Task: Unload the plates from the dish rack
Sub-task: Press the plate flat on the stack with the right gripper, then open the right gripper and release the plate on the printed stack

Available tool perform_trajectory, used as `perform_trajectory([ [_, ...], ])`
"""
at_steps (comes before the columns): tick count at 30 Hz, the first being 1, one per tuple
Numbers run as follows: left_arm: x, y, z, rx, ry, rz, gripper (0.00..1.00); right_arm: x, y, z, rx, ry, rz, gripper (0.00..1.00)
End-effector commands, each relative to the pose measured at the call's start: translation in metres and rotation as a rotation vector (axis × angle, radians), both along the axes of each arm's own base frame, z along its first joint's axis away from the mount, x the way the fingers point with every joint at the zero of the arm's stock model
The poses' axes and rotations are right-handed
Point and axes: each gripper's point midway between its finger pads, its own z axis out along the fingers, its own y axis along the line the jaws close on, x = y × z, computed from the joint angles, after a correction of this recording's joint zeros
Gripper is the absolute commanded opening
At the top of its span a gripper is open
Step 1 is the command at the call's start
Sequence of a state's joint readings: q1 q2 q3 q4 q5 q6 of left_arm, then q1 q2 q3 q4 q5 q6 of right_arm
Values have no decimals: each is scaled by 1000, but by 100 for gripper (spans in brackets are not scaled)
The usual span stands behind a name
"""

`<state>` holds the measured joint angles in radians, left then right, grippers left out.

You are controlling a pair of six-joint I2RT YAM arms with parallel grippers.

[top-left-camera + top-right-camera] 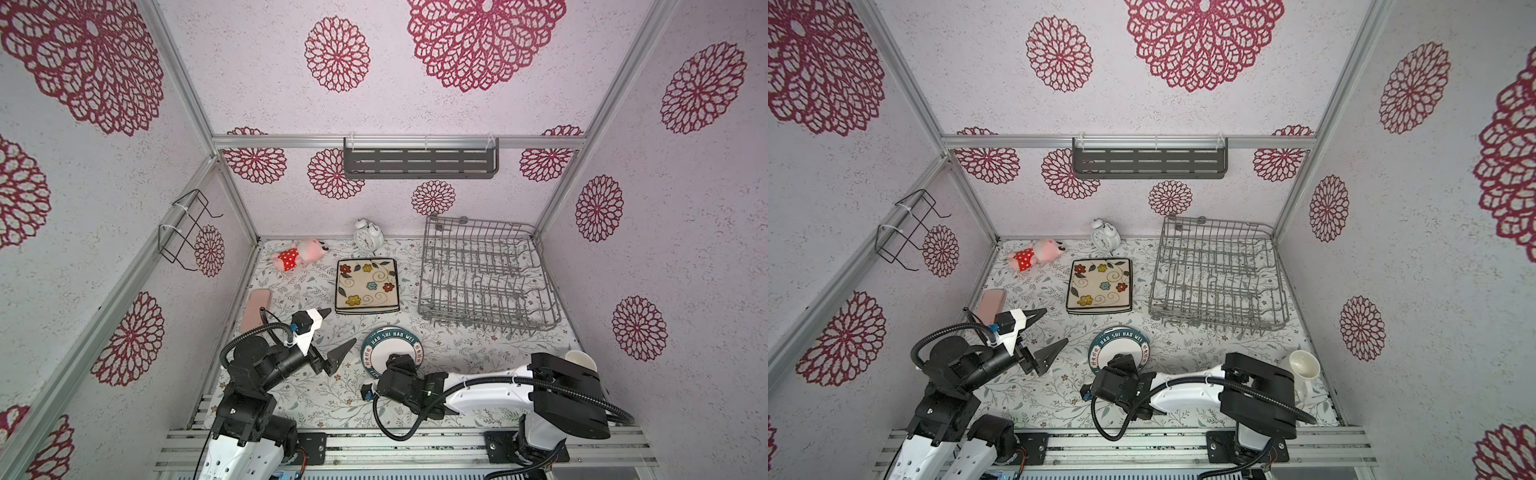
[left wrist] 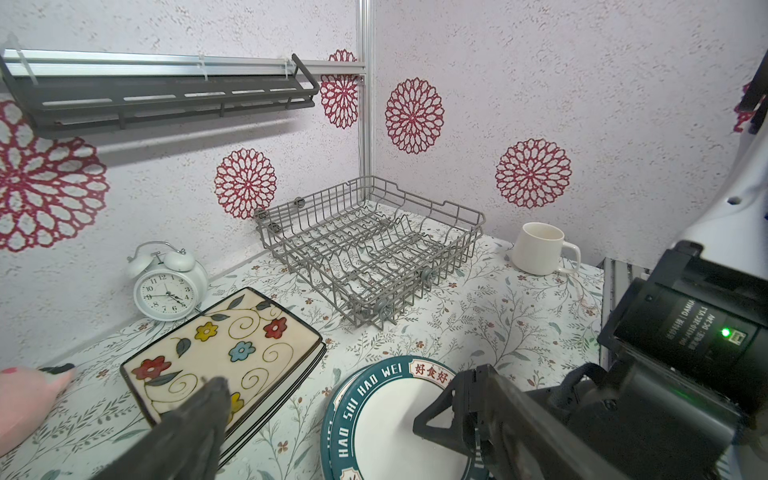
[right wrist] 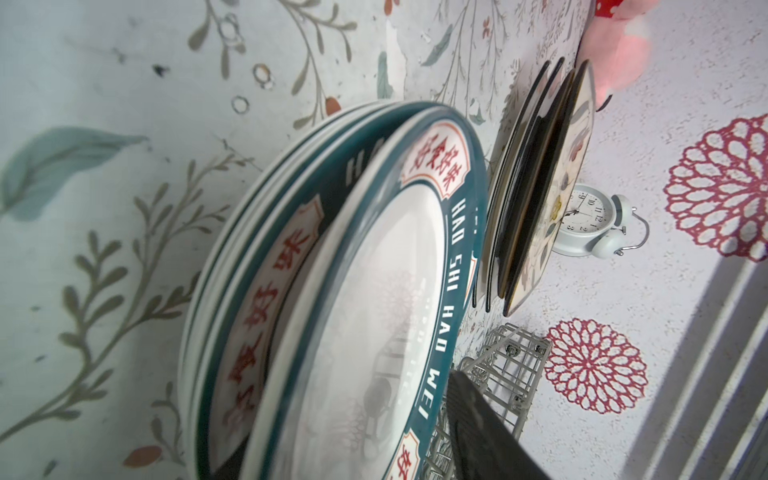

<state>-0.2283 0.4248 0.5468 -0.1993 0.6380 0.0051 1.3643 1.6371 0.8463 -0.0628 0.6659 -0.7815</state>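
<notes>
The round plates (image 1: 390, 337) are stacked on the table, the top one tilted, directly under the tip of the right gripper (image 1: 398, 362). Their near rim is covered by it, and the rest of the stack extends ahead of the claw. Being round, the stack offers no long axis, so the coming move is judged to turn only on the claw being drawn straight back along its own forearm. One finger (image 3: 478, 432) is seen close over the top plate's face, and the rim is being let go.

Farther ahead and slightly to this claw's left, the square plates (image 1: 365, 286) are piled, well apart from it. The dish rack (image 1: 490, 322), ahead and to its right, is seen to hold no plates, so the unloading is judged all but done.

The left gripper (image 1: 333, 331) is held with jaws spread wide and nothing between them. The round stack lies near it, to its right.
</notes>
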Motion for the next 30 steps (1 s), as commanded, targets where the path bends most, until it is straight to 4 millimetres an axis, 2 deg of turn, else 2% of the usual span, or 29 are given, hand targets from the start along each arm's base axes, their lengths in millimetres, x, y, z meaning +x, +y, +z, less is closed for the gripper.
perform_trajectory([
  [1,-2,0,1,-5,-8,-3,97,-6,6,4,20,51,-6,56],
  [7,-3,-1,1,-6,-9,-11,97,-14,6,0,18,143,-10,59],
  [23,-5,-3,0,-6,-2,-26,97,-14,-1,-3,4,272,-58,60],
  [30,-5,-4,0,-3,2,-35,97,-12,1,5,37,304,-65,61],
])
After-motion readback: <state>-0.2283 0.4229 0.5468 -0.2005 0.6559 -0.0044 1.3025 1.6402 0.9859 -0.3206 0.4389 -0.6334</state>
